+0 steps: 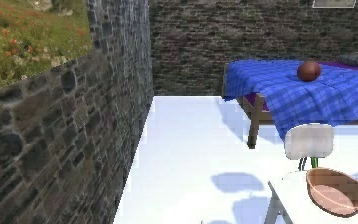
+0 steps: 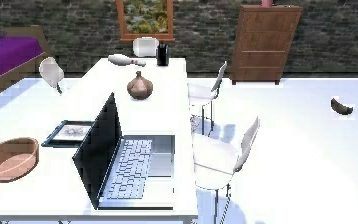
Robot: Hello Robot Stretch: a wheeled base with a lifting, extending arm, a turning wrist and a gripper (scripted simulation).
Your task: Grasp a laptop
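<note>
Gripper: I cannot tell its state.
Laptop (image 2: 127,152): stands open on the white table (image 2: 87,100), near its front edge, with a brown bowl (image 2: 12,158) to the side.
Progress: seems early; reaching and grasping are not yet done.

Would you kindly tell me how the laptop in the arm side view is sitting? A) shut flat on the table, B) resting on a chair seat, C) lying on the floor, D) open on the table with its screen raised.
D: the laptop sits on the white table with its dark screen standing up from the keyboard half.
</note>
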